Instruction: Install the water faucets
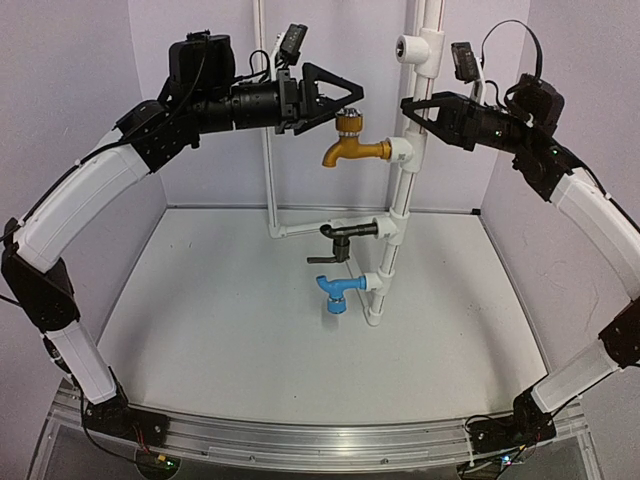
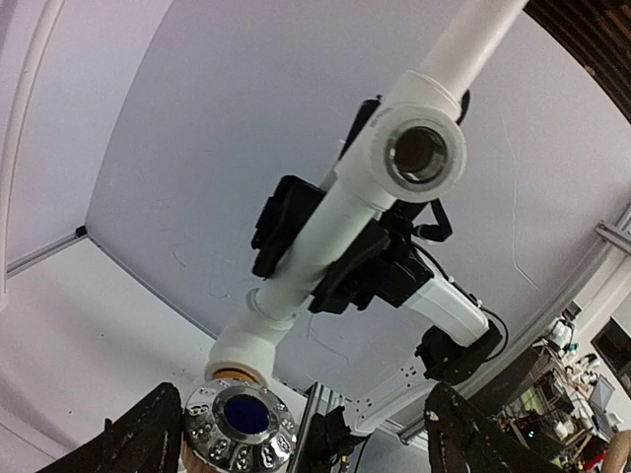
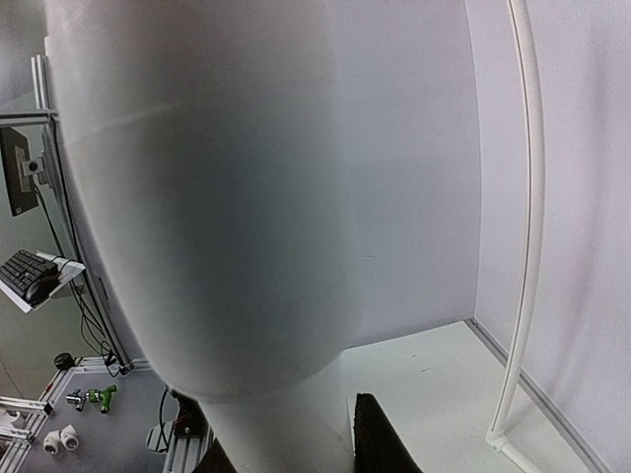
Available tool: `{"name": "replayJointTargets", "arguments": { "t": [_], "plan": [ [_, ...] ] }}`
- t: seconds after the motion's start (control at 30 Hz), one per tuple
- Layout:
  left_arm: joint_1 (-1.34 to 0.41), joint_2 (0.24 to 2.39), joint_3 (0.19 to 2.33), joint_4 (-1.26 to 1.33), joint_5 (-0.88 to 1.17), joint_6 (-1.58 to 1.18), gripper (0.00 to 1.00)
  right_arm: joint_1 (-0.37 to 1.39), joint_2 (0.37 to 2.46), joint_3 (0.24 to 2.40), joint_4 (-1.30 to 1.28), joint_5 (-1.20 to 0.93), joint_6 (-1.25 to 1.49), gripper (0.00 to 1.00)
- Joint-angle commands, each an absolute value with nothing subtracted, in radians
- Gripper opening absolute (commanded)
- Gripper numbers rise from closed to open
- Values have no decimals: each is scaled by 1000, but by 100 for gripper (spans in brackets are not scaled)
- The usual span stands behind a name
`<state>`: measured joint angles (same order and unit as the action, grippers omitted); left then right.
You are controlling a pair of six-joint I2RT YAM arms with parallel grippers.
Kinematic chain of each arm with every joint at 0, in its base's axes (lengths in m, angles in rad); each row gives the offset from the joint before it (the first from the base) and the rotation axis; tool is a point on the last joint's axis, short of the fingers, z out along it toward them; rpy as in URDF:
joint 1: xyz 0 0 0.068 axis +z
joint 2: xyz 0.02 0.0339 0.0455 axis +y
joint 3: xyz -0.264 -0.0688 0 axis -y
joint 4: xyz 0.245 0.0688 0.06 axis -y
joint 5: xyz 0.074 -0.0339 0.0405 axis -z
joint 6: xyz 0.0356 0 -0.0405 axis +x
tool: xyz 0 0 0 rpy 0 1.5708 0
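Pale lilac walls point(image 1: 200, 180) close round a white worktop point(image 1: 200, 330). Toward its far side we see a white pipe point(image 1: 405, 195) standing upright with three faucets seated in its tees, one above another. Topmost is the brass-gold faucet point(image 1: 352, 150). Its stem lies level, running from the tee on the right out to the left, where the spout turns down, and its chrome cap point(image 2: 245, 419) faces straight up. Below it sits the black faucet point(image 1: 348, 231), and lowest the blue faucet point(image 1: 333, 290). Both lie the same way, stems level and reaching left. Our left tool point(image 1: 350, 98) hangs released just over the brass-gold faucet, its fingers point(image 2: 148, 439) spread either side of the cap; whether they touch it we cannot tell. Our right tool point(image 1: 412, 105) is clenched on the white pipe just above that faucet's tee.
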<state>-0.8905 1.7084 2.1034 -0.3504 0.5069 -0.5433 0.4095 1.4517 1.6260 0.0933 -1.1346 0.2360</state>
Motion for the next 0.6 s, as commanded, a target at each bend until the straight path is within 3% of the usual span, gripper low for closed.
{"name": "replayJointTargets", "arguments": {
  "t": [0.0, 0.23, 0.57],
  "plan": [
    [-911, 1735, 2189, -346, 617, -511, 81, 420, 1497, 1604, -121, -1162, 390, 3],
    [-936, 1741, 2191, -364, 650, -496, 75, 419, 1494, 1600, -121, -1157, 389, 3],
    [-985, 1737, 2174, -595, 589, -365, 62, 420, 1494, 1600, -123, -1154, 391, 2]
  ]
}}
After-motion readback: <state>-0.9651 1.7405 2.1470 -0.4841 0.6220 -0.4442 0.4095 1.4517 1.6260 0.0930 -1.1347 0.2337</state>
